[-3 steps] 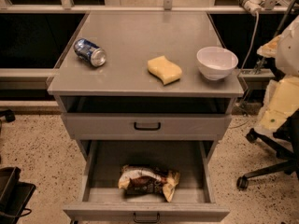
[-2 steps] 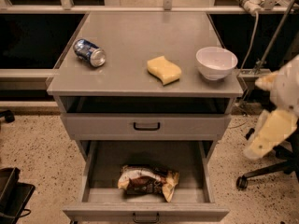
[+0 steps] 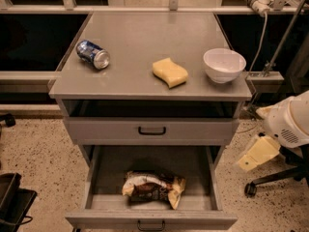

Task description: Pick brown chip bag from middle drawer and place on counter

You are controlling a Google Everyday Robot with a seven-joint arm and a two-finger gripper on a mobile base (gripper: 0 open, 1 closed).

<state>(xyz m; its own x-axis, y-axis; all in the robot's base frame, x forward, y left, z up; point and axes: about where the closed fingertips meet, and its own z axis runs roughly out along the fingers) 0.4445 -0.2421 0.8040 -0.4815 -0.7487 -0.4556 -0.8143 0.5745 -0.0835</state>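
On the flat, matte grey metal bench (image 3: 145,33) you see, from the left, one blue soda can (image 3: 93,54) lying on its side, one soft yellow sponge (image 3: 170,72) and one smooth white bowl (image 3: 224,65). Below, the middle drawer (image 3: 145,163) is open. One crumpled brown chip bag (image 3: 153,188), brown and tan foil, lies on its grey floor near the front. The cream pincer (image 3: 258,153) hangs right of the drawer, clear of it; its jaws are open.

Dim, warm overhead light: counter (image 3: 140,37) evenly lit, middle drawer (image 3: 145,161) in its shadow, gripper (image 3: 257,153) pale and bright, low at right beside the cabinet (image 3: 96,128).
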